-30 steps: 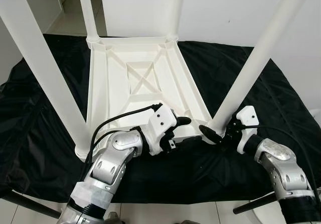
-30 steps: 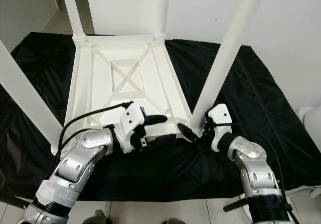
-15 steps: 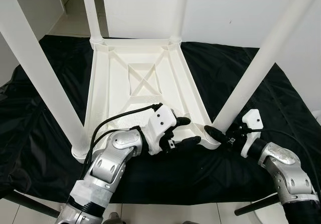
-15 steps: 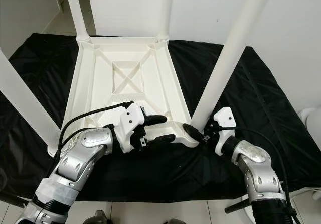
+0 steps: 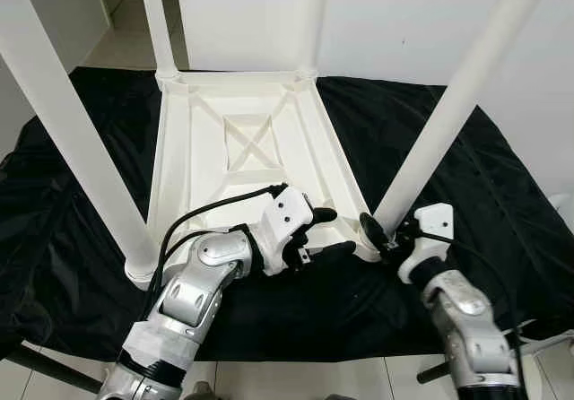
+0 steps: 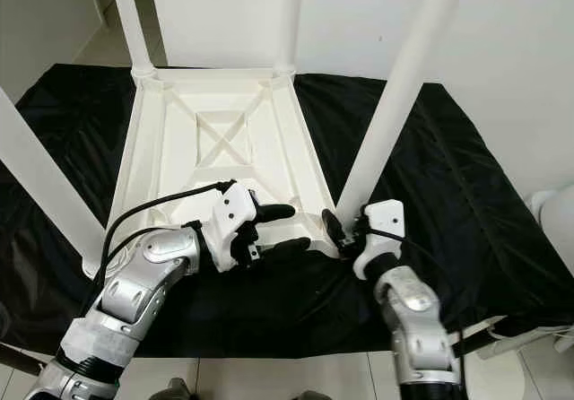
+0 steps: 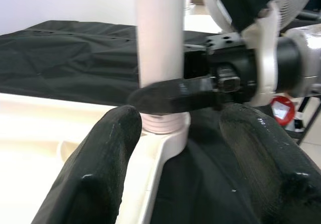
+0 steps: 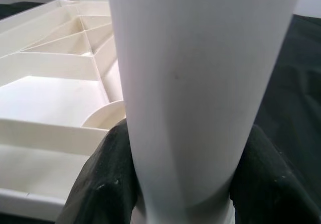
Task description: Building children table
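Four table legs point(image 5: 448, 117), tops probably cropped.

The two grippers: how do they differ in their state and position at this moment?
The right gripper has its jaws closed around the base of the near right table leg; the left gripper has its jaws open and holds nothing. The right gripper sits at the leg's socket; the left gripper straddles the near edge of the upturned tabletop. Both work at the same corner.

A crumpled black sheet point(image 5: 81, 194) covers the work table, glossy and creased, spreading out to both sides. Beyond it rises a plain white wall point(image 5: 395, 14). Pale floor tiles point(image 5: 296, 382) show along the sheet's near edge, and a doorway point(image 5: 108, 5) opens at the far left.
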Motion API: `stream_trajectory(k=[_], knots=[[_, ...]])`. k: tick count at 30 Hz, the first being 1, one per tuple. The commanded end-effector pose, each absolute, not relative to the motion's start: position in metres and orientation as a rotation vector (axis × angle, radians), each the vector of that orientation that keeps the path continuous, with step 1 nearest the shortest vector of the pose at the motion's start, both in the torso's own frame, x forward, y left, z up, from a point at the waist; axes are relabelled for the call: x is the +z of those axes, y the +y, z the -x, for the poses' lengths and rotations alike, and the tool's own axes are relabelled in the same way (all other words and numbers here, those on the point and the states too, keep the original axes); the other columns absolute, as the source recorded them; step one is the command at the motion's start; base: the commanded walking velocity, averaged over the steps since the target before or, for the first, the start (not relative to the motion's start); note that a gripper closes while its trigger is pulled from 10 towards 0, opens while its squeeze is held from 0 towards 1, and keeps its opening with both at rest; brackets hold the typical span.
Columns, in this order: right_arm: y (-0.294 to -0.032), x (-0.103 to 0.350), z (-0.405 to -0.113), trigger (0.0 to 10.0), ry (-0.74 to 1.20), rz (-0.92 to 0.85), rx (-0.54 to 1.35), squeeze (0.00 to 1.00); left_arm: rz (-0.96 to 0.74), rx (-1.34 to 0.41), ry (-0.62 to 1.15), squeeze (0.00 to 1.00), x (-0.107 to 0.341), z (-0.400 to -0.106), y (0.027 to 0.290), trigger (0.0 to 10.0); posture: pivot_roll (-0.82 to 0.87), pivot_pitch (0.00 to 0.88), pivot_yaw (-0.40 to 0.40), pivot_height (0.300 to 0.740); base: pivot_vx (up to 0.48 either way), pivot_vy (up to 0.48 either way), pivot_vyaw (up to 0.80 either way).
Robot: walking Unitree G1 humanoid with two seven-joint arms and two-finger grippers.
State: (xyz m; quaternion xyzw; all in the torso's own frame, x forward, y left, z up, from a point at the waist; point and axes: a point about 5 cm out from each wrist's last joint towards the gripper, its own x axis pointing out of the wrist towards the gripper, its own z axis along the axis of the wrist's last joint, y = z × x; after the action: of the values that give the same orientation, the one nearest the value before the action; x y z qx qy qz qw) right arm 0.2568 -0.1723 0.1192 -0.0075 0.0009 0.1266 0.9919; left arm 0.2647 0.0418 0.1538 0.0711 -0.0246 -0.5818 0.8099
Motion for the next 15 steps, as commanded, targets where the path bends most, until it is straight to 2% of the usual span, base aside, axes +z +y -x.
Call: stream_trajectory(k=[1,2,3,6,15], knots=[[-0.170,0.109,-0.255,10.0,0.057,0.016,0.204,0.00,-0.138,-1.204,-0.037,0.00,0.151,-0.266,0.042,10.0,0.02,0.019,-0.030,0.740,0.000,0.000,0.00],[-0.163,0.108,-0.253,10.0,0.058,-0.013,0.126,0.00,-0.135,-1.195,-0.039,0.00,0.151,-0.267,0.042,10.0,0.01,0.024,-0.032,0.740,0.000,0.000,0.00],[-0.163,0.108,-0.253,10.0,0.058,-0.013,0.126,0.00,-0.135,-1.195,-0.039,0.00,0.151,-0.267,0.042,10.0,0.01,0.024,-0.032,0.740,0.000,0.000,0.00],[-0.140,0.109,-0.254,10.0,0.047,-0.162,-0.057,0.00,-0.132,-1.160,-0.032,0.00,0.150,-0.270,0.040,10.0,0.00,0.021,-0.032,0.740,0.000,0.000,0.00],[-0.133,0.114,-0.259,10.0,0.046,-0.150,-0.102,0.00,-0.137,-1.151,-0.036,0.00,0.151,-0.272,0.037,10.0,0.00,0.013,-0.032,0.740,0.000,0.000,0.00]])
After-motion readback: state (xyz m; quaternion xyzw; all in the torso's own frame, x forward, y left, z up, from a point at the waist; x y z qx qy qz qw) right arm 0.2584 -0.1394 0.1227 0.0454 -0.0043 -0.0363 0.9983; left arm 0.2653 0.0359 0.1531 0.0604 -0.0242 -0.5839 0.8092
